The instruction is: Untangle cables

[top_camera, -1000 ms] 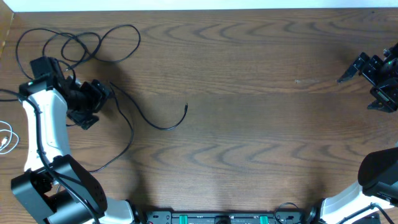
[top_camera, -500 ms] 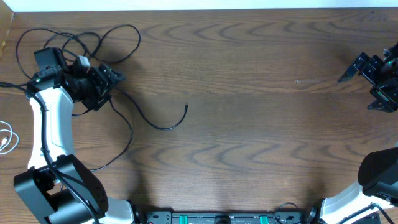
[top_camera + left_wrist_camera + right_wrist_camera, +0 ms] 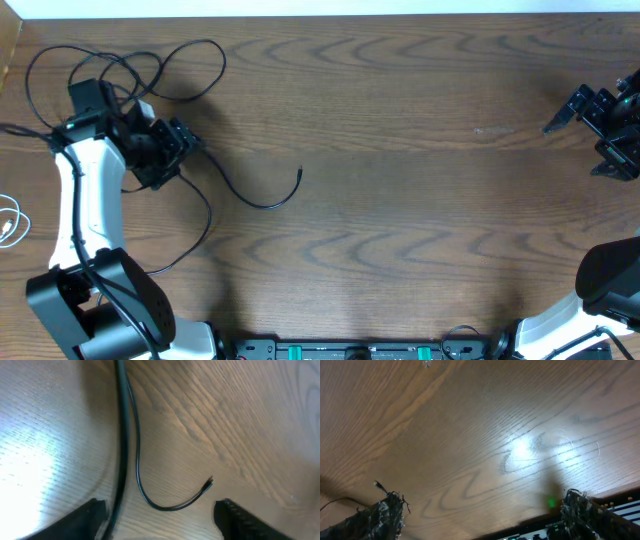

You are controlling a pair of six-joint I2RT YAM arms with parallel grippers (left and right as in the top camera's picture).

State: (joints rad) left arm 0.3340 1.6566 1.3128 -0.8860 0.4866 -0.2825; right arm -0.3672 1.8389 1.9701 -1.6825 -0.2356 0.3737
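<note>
The left gripper (image 3: 180, 147) is over the black cables (image 3: 224, 62) with its jaws apart, grasping nothing. Their tangled loops lie behind it. One strand (image 3: 136, 467) passes just beside a finger (image 3: 87, 515) and curves ahead to a free plug (image 3: 209, 481). The white cable (image 3: 10, 222) lies off to the gripper's side, apart from it. Far across from it, the right gripper (image 3: 573, 150) is spread wide and empty.

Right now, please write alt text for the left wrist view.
A thin black cable lies on the brown wooden table, curving in a hook to its small plug end. The left gripper shows two dark fingers at the bottom corners, wide apart; a blurrier black strand passes beside one.
</note>
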